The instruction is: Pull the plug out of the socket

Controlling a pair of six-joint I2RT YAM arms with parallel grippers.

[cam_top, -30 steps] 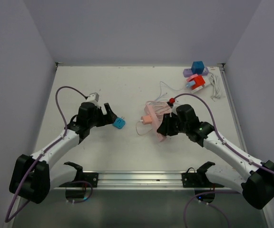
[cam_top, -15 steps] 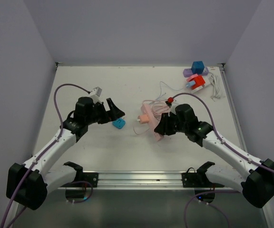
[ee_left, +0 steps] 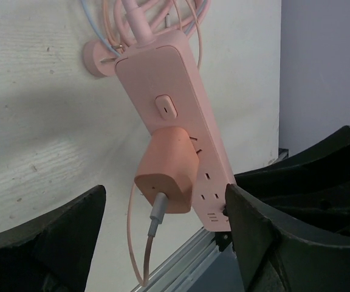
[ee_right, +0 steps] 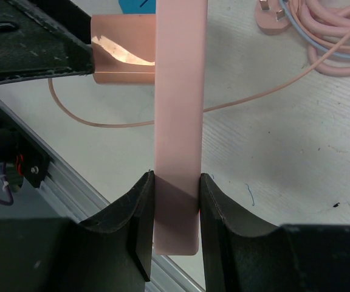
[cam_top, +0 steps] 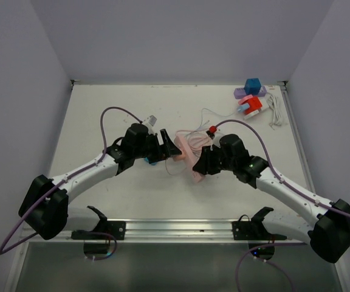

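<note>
A pink power strip (ee_left: 174, 103) is held off the table, and a pink plug (ee_left: 167, 171) with a grey-tipped cable sits in its socket face. My right gripper (ee_right: 176, 194) is shut on the strip's near end (ee_right: 178, 91), seen edge-on, with the plug (ee_right: 123, 58) sticking out to its left. My left gripper (ee_left: 163, 234) is open, its fingers (ee_left: 47, 243) standing on either side of the plug without touching it. In the top view the left gripper (cam_top: 164, 146) meets the strip (cam_top: 190, 157) at mid-table, and the right gripper (cam_top: 200, 165) holds it.
The strip's coiled pink cable (ee_right: 336, 33) and its mains plug (ee_right: 272, 15) lie on the table behind. A blue adapter (cam_top: 150, 160) lies under the left wrist. A purple strip with blue and red adapters (cam_top: 251, 94) and a white cable (cam_top: 275, 111) sit back right. A metal rail (cam_top: 181, 228) runs along the front edge.
My left arm has swung right from the blue adapter to the pink strip, its open jaws now around the plug. My right gripper has carried the strip slightly left.
</note>
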